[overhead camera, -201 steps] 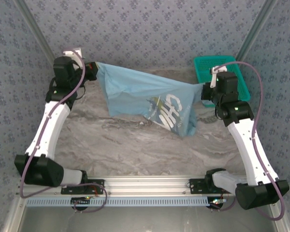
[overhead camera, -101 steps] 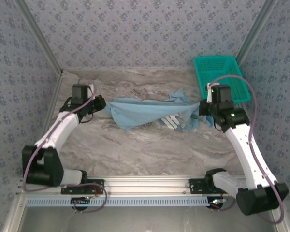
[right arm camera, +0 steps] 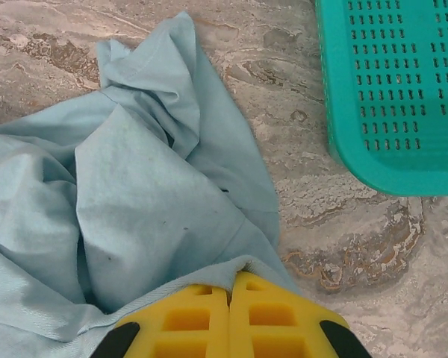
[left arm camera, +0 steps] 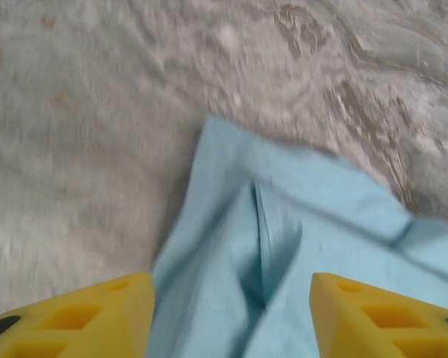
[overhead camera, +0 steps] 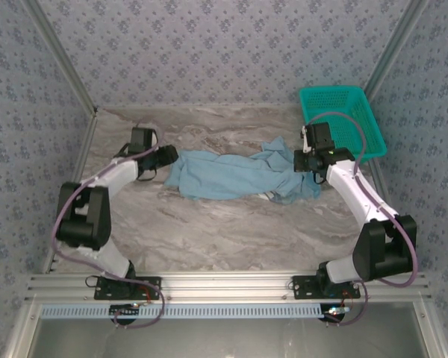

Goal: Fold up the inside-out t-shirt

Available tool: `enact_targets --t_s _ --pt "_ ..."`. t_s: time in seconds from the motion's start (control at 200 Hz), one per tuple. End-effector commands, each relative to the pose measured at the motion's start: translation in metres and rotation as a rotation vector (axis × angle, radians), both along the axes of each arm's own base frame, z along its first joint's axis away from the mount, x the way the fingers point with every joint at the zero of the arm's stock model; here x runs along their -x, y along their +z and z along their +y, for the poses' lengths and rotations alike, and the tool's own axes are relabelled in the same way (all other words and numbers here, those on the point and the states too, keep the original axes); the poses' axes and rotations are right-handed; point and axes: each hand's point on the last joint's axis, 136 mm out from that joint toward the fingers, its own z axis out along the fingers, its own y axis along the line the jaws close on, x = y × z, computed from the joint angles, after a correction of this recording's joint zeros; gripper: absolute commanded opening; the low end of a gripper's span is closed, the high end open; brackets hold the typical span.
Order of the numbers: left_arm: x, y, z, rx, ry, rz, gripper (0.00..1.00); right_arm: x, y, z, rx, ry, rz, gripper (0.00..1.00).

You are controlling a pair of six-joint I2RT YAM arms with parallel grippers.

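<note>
While your right gripper [right arm camera: 229,287] is clamped on the t-shirt [overhead camera: 224,175], your left gripper [left arm camera: 231,298] gapes empty above the cloth.

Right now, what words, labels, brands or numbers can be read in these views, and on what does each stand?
None can be read.
The t-shirt lies crumpled on the table; a whitish sliver at its near edge may be print, but it is too small and folded to read.
The teal basket bears no visible text.
</note>
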Motion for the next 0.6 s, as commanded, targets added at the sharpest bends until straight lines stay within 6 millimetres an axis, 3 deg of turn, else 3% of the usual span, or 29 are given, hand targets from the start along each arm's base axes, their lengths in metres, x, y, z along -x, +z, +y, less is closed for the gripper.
enact_targets --t_s 0.0,0.115,0.32,0.595 --pt "0.043 -0.01 -0.029 0.026 -0.11 0.035 0.59 -0.001 0.008 0.002 -0.024 0.001 -0.028 0.0" --pt "0.065 -0.036 -0.041 0.035 -0.152 0.103 0.6 -0.002 0.009 0.004 -0.034 0.013 -0.028 0.0" --pt "0.07 -0.062 -0.04 -0.026 -0.182 0.177 0.61 -0.005 0.014 0.005 -0.042 0.01 -0.049 0.0" --pt "0.085 -0.074 -0.052 -0.007 -0.217 0.242 0.58 -0.001 0.012 0.009 -0.061 0.027 -0.036 0.0"
